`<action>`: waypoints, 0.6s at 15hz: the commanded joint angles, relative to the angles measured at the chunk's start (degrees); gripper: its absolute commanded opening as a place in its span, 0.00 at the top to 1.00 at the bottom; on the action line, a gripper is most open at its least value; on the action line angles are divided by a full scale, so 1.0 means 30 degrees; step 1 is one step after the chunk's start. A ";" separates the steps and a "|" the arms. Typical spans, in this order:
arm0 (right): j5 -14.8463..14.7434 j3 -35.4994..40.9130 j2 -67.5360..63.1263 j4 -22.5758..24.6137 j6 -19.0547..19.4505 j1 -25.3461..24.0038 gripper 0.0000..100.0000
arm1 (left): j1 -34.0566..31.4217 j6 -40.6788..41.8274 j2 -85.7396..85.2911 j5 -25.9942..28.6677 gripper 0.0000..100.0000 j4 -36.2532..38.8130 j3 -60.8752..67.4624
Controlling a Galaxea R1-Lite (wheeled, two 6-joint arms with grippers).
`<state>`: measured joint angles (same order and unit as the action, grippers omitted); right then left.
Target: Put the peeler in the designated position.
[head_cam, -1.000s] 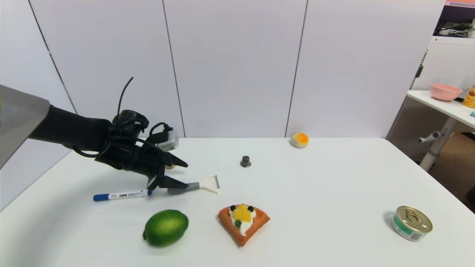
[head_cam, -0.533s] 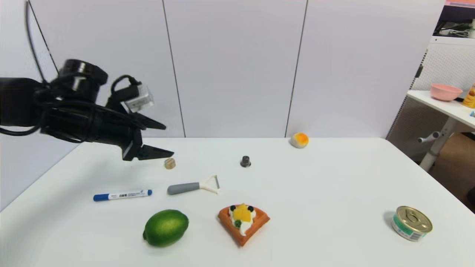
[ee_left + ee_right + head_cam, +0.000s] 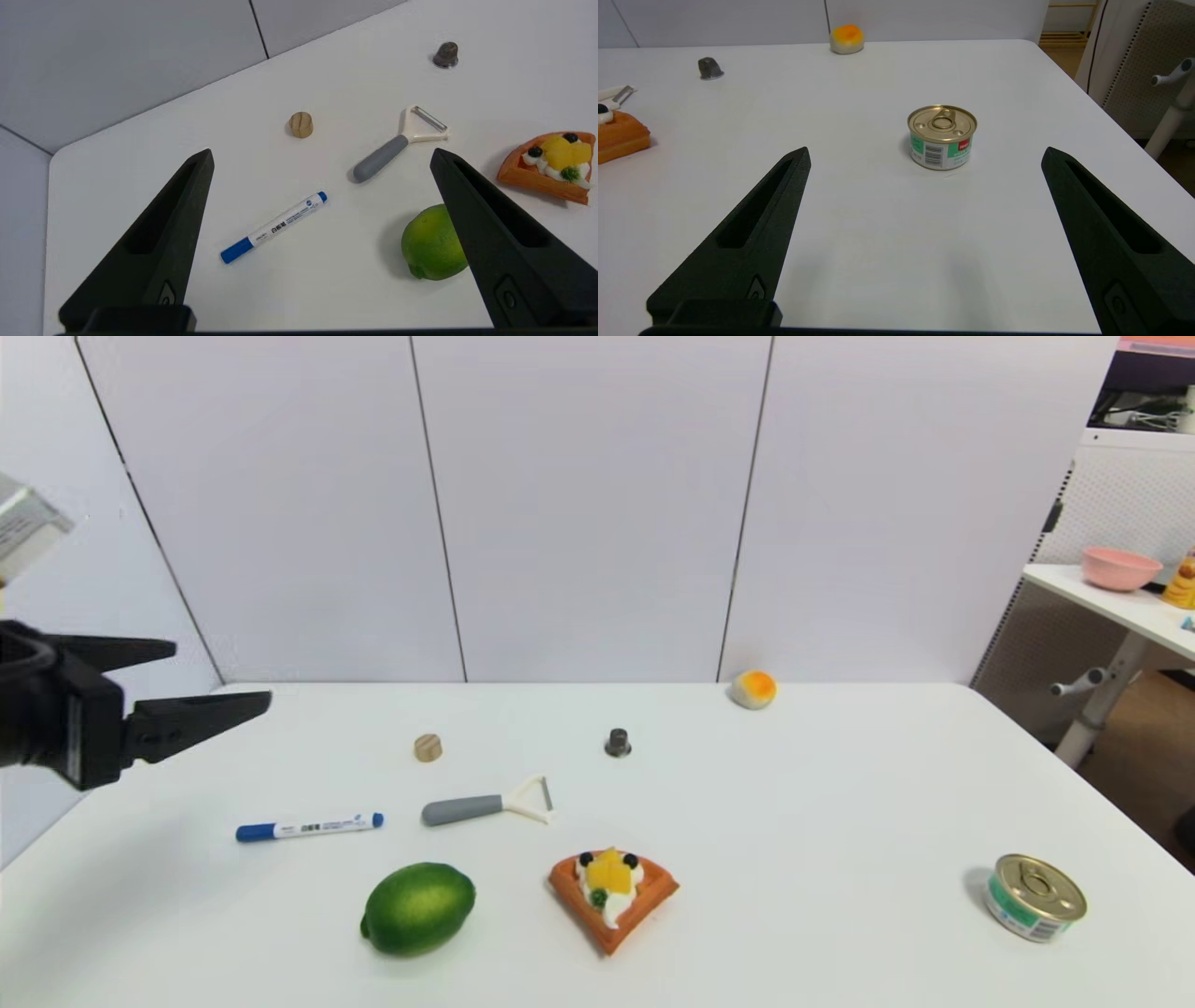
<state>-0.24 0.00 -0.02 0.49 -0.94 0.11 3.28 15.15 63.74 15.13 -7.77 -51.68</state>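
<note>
The peeler (image 3: 485,805) is lying flat on the white surface (image 3: 794,803), its grey handle pointing toward the blue-capped marker pen (image 3: 308,826) and its white forked head pointing away from it; nothing is touching it; the lime (image 3: 417,908) is sitting nearer the robot than the peeler, the waffle wedge with fruit topping (image 3: 611,889) is lying just beside the peeler's head on the robot's side, and a small wooden plug (image 3: 428,747) and a dark metal knob (image 3: 617,742) are resting beyond the peeler; the left pincer (image 3: 219,679) is hovering above the surface's left edge, well apart from the peeler, its fingers spread wide and gripping nothing; the right pincer (image 3: 924,156) is showing only in its own wrist view, likewise spread wide and holding nothing, facing a sealed tin can (image 3: 942,136) that is standing far to the right of the peeler; an orange-topped bun (image 3: 753,689) is sitting at the far edge.
</note>
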 commanded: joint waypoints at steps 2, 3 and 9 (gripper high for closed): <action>-0.0007 0.0029 0.0008 0.0013 -0.0009 -0.0007 0.00 | -0.0683 -0.3820 -0.8211 -0.0941 0.00 0.7833 0.8553; -0.0007 0.0029 0.0008 0.0013 -0.0009 -0.0007 0.00 | -0.0683 -0.3703 -0.9647 -0.0912 0.00 0.8155 0.9550; -0.0007 0.0029 0.0008 0.0013 -0.0009 -0.0007 0.00 | -0.1445 -0.3000 -1.6209 -0.1058 0.00 0.7159 1.3592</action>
<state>-0.27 0.00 -0.02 0.51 -0.94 0.11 -0.10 5.84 25.38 12.48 15.57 -16.48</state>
